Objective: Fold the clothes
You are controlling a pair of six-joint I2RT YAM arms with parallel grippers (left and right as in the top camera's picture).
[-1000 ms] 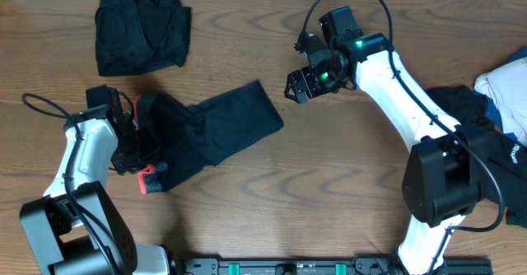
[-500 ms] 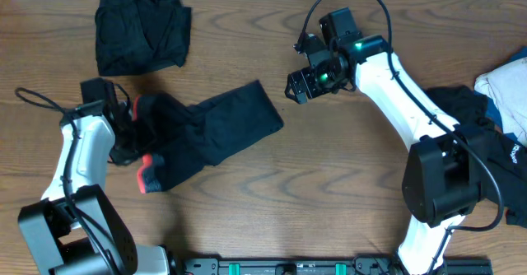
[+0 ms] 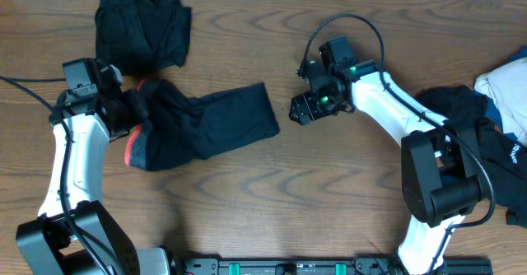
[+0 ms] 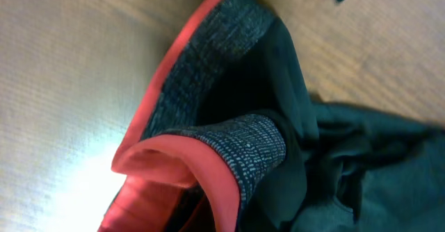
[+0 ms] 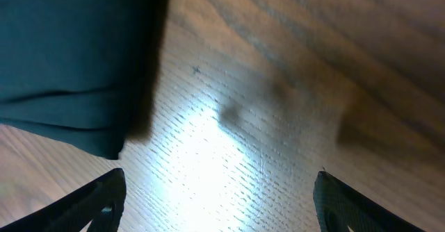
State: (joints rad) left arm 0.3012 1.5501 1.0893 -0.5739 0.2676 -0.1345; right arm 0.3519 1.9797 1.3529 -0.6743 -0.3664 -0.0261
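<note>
The black trousers point(image 3: 222, 123) lie toward 9 o'clock on the table point(image 3: 329, 201). The left end effector point(image 3: 132, 109) pinches their red-banded waist, probably to lift and shift it. The right end effector point(image 3: 306, 109) hangs spread just beside the leg end, likely ready to grasp.

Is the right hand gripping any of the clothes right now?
No, the right hand hangs open above the wooden table, with the long black fabric garment off to one side.

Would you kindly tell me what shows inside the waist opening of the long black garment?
Inside the long black garment a coral-red band edges the opening, with speckled grey lining next to it. Deeper in, dark folds cover everything else.
</note>
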